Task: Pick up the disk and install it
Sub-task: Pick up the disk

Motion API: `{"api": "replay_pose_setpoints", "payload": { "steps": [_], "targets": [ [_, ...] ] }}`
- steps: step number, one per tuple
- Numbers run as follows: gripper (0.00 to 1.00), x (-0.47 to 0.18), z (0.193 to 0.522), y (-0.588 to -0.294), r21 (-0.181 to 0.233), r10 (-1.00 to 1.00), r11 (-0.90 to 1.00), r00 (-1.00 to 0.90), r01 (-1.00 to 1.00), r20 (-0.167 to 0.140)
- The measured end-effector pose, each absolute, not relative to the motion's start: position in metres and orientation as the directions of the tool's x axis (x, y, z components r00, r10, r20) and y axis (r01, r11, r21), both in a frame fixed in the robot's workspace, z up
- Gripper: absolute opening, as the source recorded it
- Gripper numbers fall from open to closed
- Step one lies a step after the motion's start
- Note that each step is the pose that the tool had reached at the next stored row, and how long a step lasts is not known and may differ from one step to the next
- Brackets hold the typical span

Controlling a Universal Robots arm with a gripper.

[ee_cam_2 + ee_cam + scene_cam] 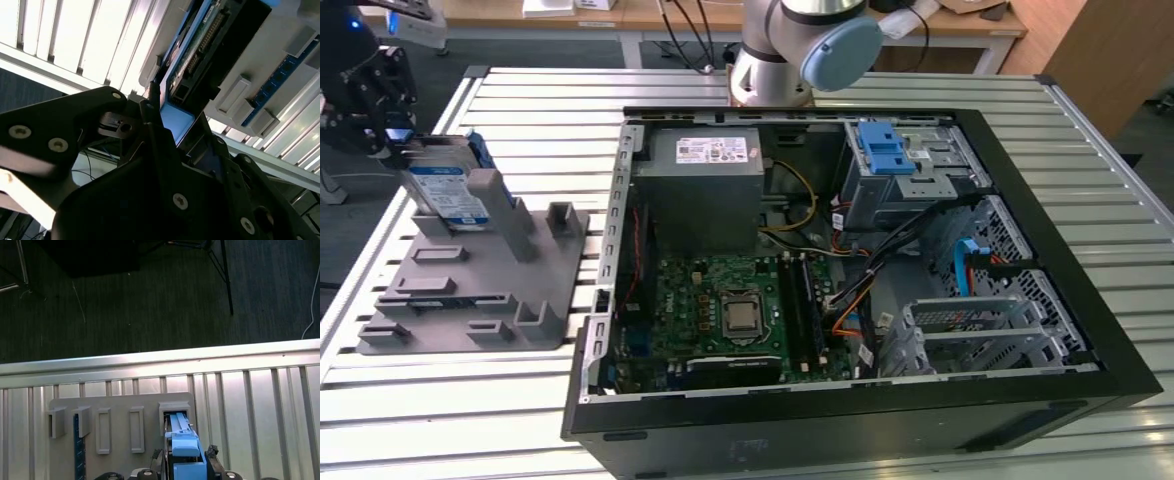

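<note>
The end effector (403,140) is seen at the desk's (454,400) far corner on the exterior view's left, over the grey holder (467,290). It is clenched on the disk (443,190). In both wrist views the fingers (210,457) are pressed to either side of the blue carrier, and no gap is seen.

The disk (182,442) is stood on edge in an end slot of the holder (120,410), tilted a little, with its label turned toward the exterior view's front. It is not yet lifted out.

Edges and room:
- The holder is set close to the desk edge. In the first wrist view the edge rail is seen just beyond the holder, then dark floor (150,300).
- Open air is seen above the disk.
- Bare slatted desk (250,405) runs between the holder and the computer case (854,400).

Things nearby and in the way:
- A tall grey post (514,215) of the holder stands just beside the disk on the case side, with a shorter one (560,222) past it.
- A thin blue strip (76,450) sits in another slot, well apart from the disk.
- The case lies open-side up, and its near black wall is the tallest edge.
- Inside are the grey box with a white sticker (707,175), the motherboard (720,300) and the cage with a blue latch (907,160).
- Loose cables (854,270) are draped between the board and the cage.
- The arm base (781,60) is mounted behind the case's far wall.
</note>
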State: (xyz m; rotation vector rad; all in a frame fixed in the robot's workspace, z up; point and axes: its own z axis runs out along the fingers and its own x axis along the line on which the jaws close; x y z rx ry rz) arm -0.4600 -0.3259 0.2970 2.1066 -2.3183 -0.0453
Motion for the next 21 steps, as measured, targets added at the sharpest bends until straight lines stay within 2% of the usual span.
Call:
{"api": "replay_pose_setpoints", "payload": {
  "steps": [10, 11, 12, 21],
  "targets": [
    [0.45, -0.4601, 0.2906, -0.3259, 0.027, -0.995, 0.095, -0.096, -0.995, -0.008],
    [0.43, -0.4601, 0.2906, -0.3259, 0.027, -0.995, 0.095, -0.096, -0.995, -0.008],
    [0.37, -0.4601, 0.2906, -0.3259, 0.027, -0.995, 0.095, -0.096, -0.995, -0.008],
    [0.37, -0.46, 0.2903, -0.3265, 0.027, -0.999, 0.05, -0.051, -0.998, -0.008]
  ]
}}
